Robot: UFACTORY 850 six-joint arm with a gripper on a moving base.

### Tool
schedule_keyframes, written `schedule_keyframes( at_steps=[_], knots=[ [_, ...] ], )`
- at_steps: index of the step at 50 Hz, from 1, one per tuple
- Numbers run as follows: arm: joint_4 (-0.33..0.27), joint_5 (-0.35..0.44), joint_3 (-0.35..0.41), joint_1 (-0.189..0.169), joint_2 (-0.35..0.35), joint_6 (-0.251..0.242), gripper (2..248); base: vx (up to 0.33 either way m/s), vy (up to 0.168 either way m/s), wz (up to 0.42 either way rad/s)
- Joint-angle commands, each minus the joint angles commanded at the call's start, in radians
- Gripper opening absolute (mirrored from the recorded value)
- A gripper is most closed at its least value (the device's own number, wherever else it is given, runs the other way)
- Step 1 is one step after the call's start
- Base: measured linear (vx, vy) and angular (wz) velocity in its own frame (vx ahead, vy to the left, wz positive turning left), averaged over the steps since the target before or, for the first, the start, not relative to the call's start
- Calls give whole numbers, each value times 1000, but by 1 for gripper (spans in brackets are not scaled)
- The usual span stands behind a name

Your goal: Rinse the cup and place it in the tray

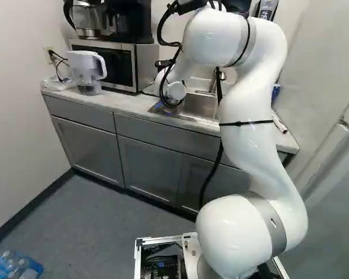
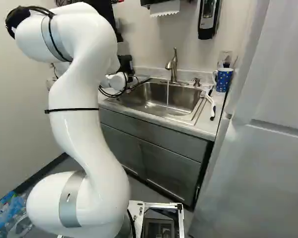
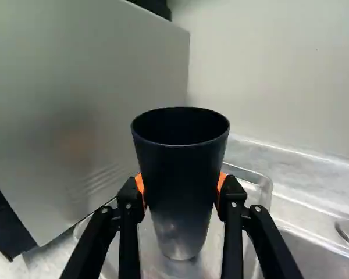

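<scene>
Gripper (image 3: 181, 189) inspected: I find it closed on a black tapered cup (image 3: 177, 165), upright over the rimmed tray (image 3: 266, 187) beside the microwave (image 3: 93, 87).

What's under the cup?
The metal tray; its floor shows around the foot of the cup. The spot the cup covers is hidden; I can't tell whether cup and tray touch.
</scene>
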Motion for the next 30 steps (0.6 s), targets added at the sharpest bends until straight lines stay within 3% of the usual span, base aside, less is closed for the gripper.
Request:
schedule_keyframes(
  at_steps=[30],
  knots=[
    [0,-8,-4,0,-18,0,126,0,0,0]
  ],
)
